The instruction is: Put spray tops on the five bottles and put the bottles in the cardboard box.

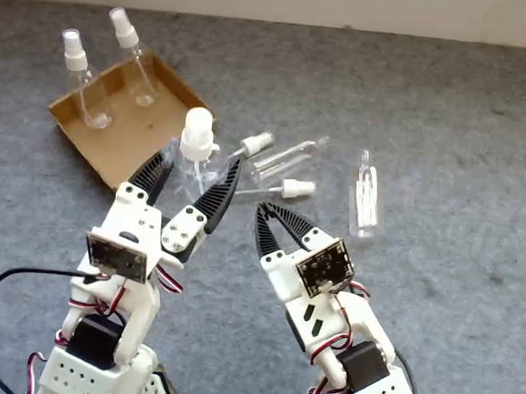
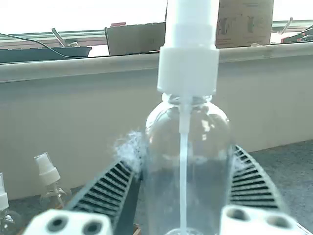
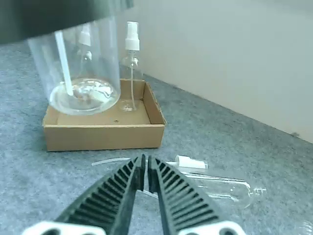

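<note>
1. Bottles, high view: one clear bottle [image 1: 193, 171] with a white spray top [image 1: 198, 132] stands upright left of the centre of the frame, just beside the near corner of the cardboard box [image 1: 114, 148]. The left gripper [image 1: 198, 166] clasps it from both sides.
2. The box lies in the upper left. Two capped bottles [image 1: 84, 92] [image 1: 141, 73] stand upright inside it.
3. Right of the centre, on the grey carpet [image 1: 464, 129], lie two loose spray tops [image 1: 257, 143] [image 1: 296, 189] with a bare bottle [image 1: 288, 154] between them. A second bare bottle [image 1: 364, 201] lies farther right.
4. The right gripper [image 1: 264, 213] is at the lower centre. Its fingers are pressed almost together and grasp nothing.
5. Left wrist view: the bottle [image 2: 188, 161] sits between the black ribbed fingers [image 2: 105, 191], with its spray top [image 2: 188, 58] on the neck. The two capped bottles [image 2: 49, 181] stand farther off, before a pale wall [image 2: 73, 112].
6. Right wrist view: the right gripper [image 3: 145, 164] shows only a thin slit between its fingers. Beyond it a loose spray top [image 3: 190, 162] and a bare bottle [image 3: 220, 188] lie on the carpet. The held bottle [image 3: 78, 63] appears raised in front of the box [image 3: 105, 134], where a capped bottle [image 3: 131, 63] stands.
</note>
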`<action>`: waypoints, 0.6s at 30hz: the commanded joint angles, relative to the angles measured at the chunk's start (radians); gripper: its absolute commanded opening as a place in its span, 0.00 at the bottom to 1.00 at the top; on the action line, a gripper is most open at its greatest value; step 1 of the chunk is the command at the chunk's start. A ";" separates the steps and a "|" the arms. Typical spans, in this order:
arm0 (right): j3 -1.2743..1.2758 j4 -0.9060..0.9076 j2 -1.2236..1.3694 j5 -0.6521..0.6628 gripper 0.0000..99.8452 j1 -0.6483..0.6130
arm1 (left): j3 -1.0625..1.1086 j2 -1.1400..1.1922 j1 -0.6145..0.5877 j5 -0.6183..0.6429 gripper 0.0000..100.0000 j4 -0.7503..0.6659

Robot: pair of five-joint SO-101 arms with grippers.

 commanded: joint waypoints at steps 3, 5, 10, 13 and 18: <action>0.128 -0.024 -0.012 0.003 0.01 -0.058 | -0.211 0.283 -0.007 0.008 0.13 -0.034; 0.128 -0.024 -0.012 0.003 0.01 -0.079 | -0.252 0.381 -0.007 0.008 0.13 -0.071; 0.128 -0.024 -0.012 0.006 0.01 -0.120 | -0.260 0.598 0.019 0.009 0.13 -0.310; 0.128 -0.024 -0.012 0.008 0.01 -0.116 | -0.260 0.711 0.071 0.009 0.13 -0.399; 0.128 -0.022 -0.012 0.009 0.01 -0.114 | -0.260 0.865 0.136 0.009 0.13 -0.511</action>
